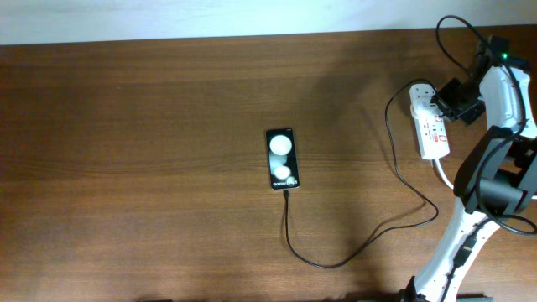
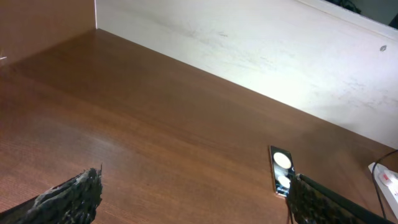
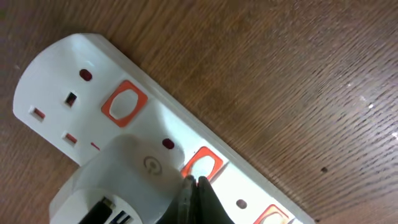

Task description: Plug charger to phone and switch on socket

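Note:
The black phone (image 1: pixel 282 158) lies mid-table with two white glare spots; it also shows in the left wrist view (image 2: pixel 281 170). The thin black charger cable (image 1: pixel 336 262) runs from the phone's near end in a loop to the white adapter (image 1: pixel 418 99) plugged into the white socket strip (image 1: pixel 434 127). My right gripper (image 1: pixel 449 99) is over the strip. In the right wrist view its shut fingertips (image 3: pixel 193 181) touch a red-framed switch (image 3: pixel 204 165) beside the adapter (image 3: pixel 118 180). My left gripper (image 2: pixel 193 193) is open and empty above bare table, out of the overhead view.
A thick white cord (image 1: pixel 443 174) leaves the strip's near end. A white wall (image 2: pixel 249 43) runs along the table's far edge. The right arm's own black wires (image 1: pixel 457 42) loop above the strip.

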Robot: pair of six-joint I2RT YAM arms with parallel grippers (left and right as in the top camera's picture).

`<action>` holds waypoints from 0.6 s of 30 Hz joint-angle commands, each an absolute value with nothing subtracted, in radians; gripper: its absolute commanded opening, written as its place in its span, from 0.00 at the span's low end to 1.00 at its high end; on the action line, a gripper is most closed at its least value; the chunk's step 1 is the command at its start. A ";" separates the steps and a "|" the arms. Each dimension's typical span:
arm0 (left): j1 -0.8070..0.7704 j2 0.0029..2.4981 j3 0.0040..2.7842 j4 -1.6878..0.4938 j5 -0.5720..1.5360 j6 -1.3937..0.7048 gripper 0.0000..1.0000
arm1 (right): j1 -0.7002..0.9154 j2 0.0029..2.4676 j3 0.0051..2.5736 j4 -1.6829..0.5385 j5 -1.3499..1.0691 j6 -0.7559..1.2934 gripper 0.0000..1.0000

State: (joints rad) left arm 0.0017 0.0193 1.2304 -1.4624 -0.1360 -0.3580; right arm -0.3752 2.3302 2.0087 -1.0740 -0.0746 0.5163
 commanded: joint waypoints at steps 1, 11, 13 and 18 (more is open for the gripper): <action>0.006 0.007 1.236 -1.459 -0.147 -0.351 0.99 | -0.360 2.347 2.027 -1.057 -0.097 0.518 0.04; 0.006 0.007 1.236 -1.459 -0.147 -0.351 0.99 | -0.276 2.416 2.019 -1.114 -0.092 0.452 0.04; 0.006 0.007 1.236 -1.460 -0.147 -0.351 0.99 | -0.291 2.415 2.019 -1.173 -0.059 0.449 0.04; 0.006 0.007 1.236 -1.460 -0.147 -0.351 0.99 | -0.380 2.358 2.019 -1.301 -0.013 0.456 0.04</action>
